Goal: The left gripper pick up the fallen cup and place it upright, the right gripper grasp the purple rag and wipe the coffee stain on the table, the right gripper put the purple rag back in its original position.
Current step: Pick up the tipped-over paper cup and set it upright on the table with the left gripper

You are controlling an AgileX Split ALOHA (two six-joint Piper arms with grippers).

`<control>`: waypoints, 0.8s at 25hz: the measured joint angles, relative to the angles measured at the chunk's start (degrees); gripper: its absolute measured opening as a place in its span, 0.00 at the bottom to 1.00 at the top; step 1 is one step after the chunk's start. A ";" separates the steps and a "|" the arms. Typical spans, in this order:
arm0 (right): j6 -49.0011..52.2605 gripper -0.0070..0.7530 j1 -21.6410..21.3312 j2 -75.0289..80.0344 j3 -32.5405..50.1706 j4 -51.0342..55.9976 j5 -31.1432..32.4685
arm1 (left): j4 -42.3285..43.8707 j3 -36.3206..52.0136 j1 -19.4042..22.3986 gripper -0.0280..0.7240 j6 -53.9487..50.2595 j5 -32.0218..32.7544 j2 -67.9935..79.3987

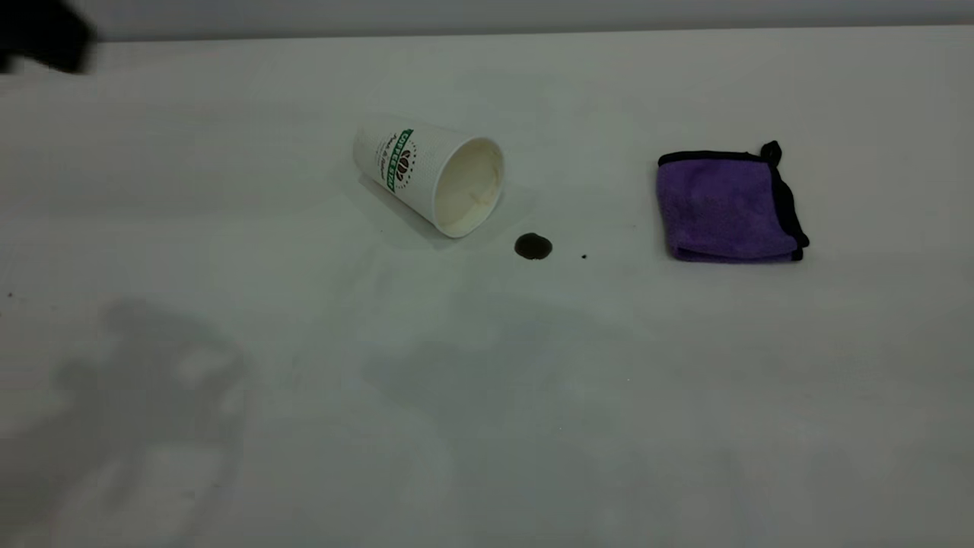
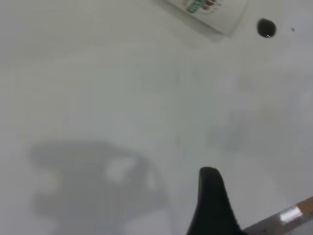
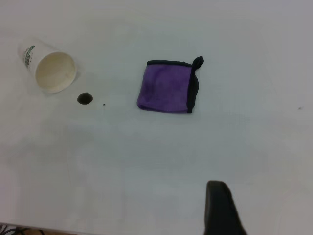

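The cup (image 1: 430,173) lies on its side on the table (image 1: 487,396), its cream inside facing the front right; it also shows in the right wrist view (image 3: 50,70). The coffee stain (image 1: 533,246) is a dark blot just off the cup's rim, with a tiny speck beside it. The purple rag (image 1: 727,205) lies folded flat to the right, apart from both. My left gripper (image 2: 211,200) hovers over bare table well short of the cup (image 2: 208,12). My right gripper (image 3: 219,208) hangs over bare table, nearer than the rag (image 3: 168,86). Neither holds anything that I can see.
A black blurred part of the left arm (image 1: 42,34) shows at the far left corner. Grey shadows of the arms fall on the table's front left. A grey strip with a silver patch (image 2: 288,215) crosses one corner of the left wrist view.
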 joint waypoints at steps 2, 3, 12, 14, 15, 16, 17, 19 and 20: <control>0.00 0.65 0.00 0.00 0.00 0.00 0.00 | 1.08 -1.61 -4.05 0.76 -0.80 -2.82 4.13; 0.00 0.65 0.00 0.00 0.00 0.00 0.00 | 1.68 -2.52 -5.95 0.76 -1.79 -3.66 6.55; 0.00 0.65 0.00 0.00 0.00 0.00 0.00 | 17.40 -19.73 -20.40 0.76 -16.88 -6.32 28.48; 0.00 0.65 0.00 0.00 0.00 0.00 0.00 | 23.45 -24.78 -23.04 0.76 -23.35 -6.13 33.66; 0.00 0.65 0.00 0.00 0.00 0.00 0.00 | 27.42 -27.52 -24.23 0.76 -27.43 -5.70 35.71; 0.00 0.65 0.00 0.00 0.00 0.00 0.00 | 31.77 -30.24 -25.17 0.76 -31.01 -4.71 38.02; 0.00 0.65 0.00 0.00 0.00 0.00 0.00 | 35.73 -32.40 -26.31 0.76 -35.55 -3.47 40.16; 0.00 0.65 0.00 0.00 0.00 0.00 0.00 | 45.93 -37.00 -28.38 0.75 -45.18 0.51 43.62; 0.00 0.65 0.00 0.00 0.00 0.00 0.00 | 50.26 -38.87 -29.44 0.75 -49.14 2.42 45.31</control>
